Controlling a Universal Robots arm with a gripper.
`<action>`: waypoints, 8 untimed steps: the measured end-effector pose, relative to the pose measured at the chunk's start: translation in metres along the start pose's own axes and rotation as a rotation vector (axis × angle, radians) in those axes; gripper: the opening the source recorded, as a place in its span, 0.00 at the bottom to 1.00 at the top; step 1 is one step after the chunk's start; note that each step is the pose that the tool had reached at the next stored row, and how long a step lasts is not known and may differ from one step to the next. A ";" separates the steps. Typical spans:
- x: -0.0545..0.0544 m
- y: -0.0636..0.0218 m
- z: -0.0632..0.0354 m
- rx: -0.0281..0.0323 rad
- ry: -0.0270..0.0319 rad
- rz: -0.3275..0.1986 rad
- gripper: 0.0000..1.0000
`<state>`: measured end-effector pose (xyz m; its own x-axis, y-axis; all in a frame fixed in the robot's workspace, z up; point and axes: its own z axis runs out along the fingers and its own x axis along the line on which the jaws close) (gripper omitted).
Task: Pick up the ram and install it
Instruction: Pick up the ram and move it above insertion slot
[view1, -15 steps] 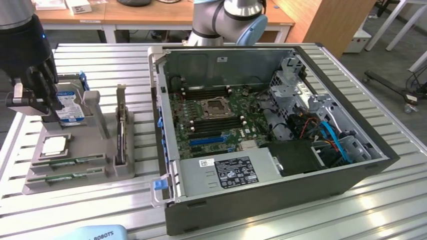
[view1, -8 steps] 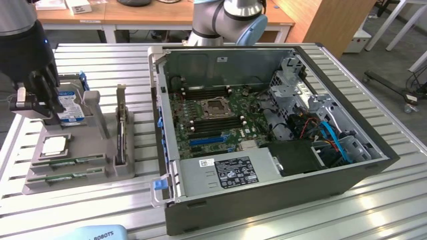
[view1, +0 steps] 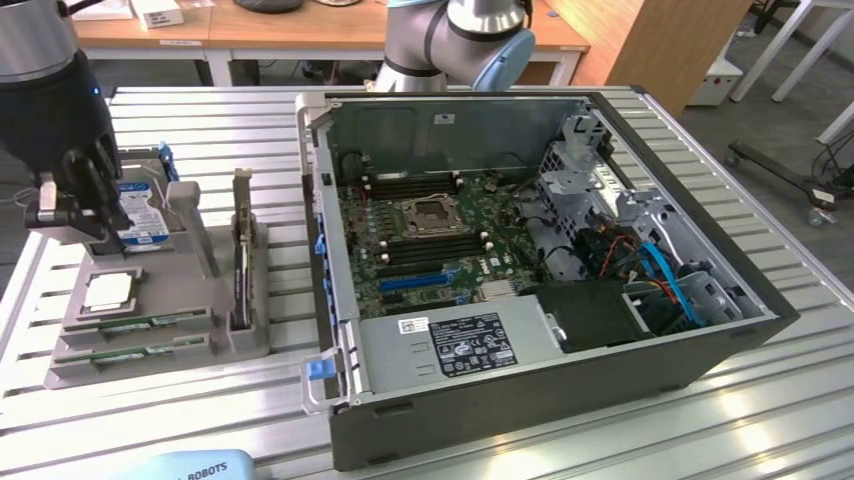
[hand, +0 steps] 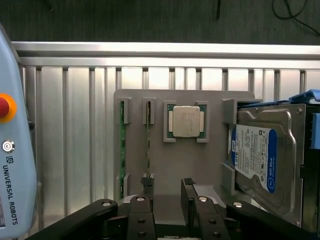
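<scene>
ram (hand: 148, 145) on edge in gray holder (hand: 170, 161), claw (hand: 167, 186) part open nearby

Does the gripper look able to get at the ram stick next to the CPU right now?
Probably yes: the gripper is open above the grey tray, and that ram stick stands on edge with nothing over it; the CPU lies apart beside it.

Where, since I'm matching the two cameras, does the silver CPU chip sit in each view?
Exterior view: the CPU chip lies on the grey holder at the exterior view's left, between the hard drive and the ram sticks.
Wrist view: CPU chip in its bracket, between the ram sticks and the hard drive.
Shared landmark: the hard drive's blue-white label.
</scene>
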<state>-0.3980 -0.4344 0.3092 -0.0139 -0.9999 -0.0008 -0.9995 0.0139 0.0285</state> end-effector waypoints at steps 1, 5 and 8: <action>0.000 0.0000 0.0007 0.0000 0.0000 0.000 0.35; 0.000 -0.0001 0.0036 0.0000 0.0000 -0.001 0.35; 0.000 -0.0002 0.0058 0.0000 0.0000 -0.001 0.35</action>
<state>-0.3980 -0.4344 0.3034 -0.0130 -0.9999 -0.0008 -0.9995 0.0129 0.0286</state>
